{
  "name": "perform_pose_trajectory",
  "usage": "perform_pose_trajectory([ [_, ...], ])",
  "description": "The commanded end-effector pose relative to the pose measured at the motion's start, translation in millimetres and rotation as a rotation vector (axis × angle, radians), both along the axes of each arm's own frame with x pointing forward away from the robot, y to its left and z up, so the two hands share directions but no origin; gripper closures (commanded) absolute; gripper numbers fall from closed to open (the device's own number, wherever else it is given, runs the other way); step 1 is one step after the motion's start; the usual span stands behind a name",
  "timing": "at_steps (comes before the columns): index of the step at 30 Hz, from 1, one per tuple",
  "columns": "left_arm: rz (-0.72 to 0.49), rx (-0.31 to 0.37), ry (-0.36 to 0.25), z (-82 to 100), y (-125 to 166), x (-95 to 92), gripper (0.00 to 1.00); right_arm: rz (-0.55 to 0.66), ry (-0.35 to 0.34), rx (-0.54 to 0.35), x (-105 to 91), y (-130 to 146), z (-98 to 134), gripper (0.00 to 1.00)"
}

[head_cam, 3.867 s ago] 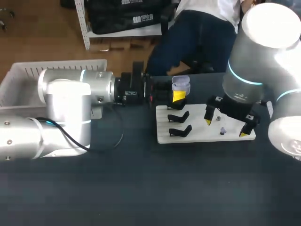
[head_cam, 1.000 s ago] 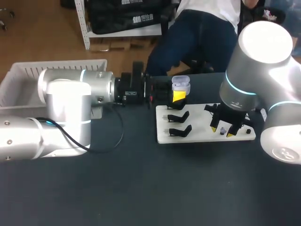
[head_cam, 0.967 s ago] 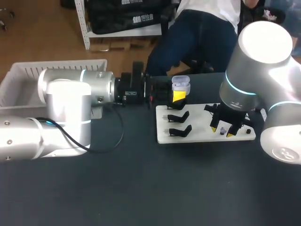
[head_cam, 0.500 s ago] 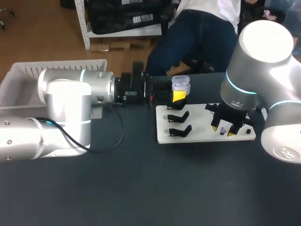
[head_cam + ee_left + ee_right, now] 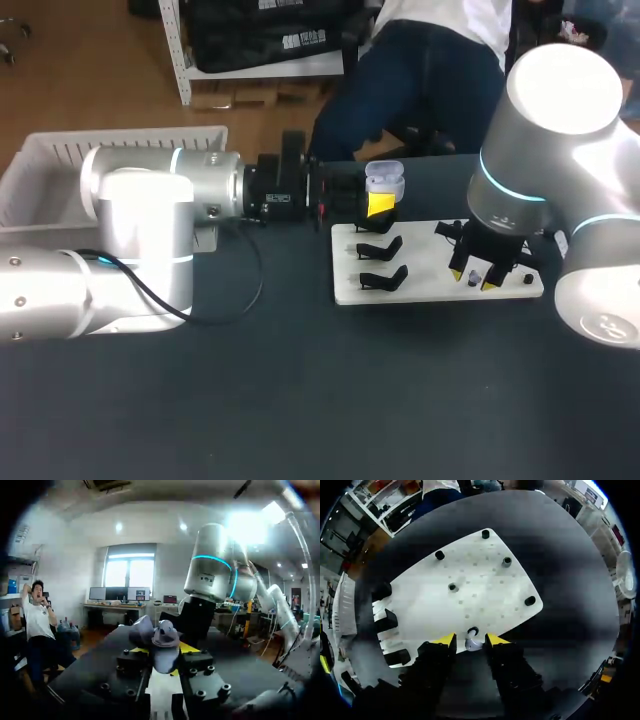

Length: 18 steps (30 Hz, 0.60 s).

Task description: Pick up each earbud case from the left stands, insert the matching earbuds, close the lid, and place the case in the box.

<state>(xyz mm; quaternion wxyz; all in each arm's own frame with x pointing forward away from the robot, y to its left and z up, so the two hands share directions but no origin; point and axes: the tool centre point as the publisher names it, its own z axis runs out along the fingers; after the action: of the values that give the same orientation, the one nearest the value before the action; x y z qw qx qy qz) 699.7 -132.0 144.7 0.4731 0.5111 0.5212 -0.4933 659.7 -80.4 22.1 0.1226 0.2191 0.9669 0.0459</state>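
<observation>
Because the small pale plastic earbud (image 5: 471, 643) on the white perforated board (image 5: 470, 590) looks light, smooth and easily flicked, grip its sides gently; right gripper (image 5: 471, 639) straddles it, narrowly spread. Left gripper (image 5: 380, 205) pinches the open lilac earbud case (image 5: 385, 181) by the board's back edge.

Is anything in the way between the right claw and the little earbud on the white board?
No, nothing visible. The earbud sits on the white board, right between the open yellow fingertips of the right gripper.
</observation>
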Motion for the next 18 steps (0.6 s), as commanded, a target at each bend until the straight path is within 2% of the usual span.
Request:
perform_pose_trajectory([
  [1, 0.004, -0.005, -0.004, -1.0, -0.2, -0.9, 1.00, -0.004, -0.006, -0.003, -4.1, -0.9, -0.1, 0.64],
  [13, 0.004, -0.005, -0.004, -1.0, -0.2, -0.9, 1.00, -0.009, -0.002, 0.003, -4.8, -0.8, -2.2, 0.73],
  [16, 0.004, -0.005, -0.004, -1.0, -0.2, -0.9, 1.00, -0.008, -0.001, 0.005, -4.8, 0.1, -2.6, 0.73],
  [18, 0.004, -0.005, -0.004, -1.0, -0.2, -0.9, 1.00, -0.008, 0.000, 0.005, -4.7, 0.3, -2.7, 0.76],
])
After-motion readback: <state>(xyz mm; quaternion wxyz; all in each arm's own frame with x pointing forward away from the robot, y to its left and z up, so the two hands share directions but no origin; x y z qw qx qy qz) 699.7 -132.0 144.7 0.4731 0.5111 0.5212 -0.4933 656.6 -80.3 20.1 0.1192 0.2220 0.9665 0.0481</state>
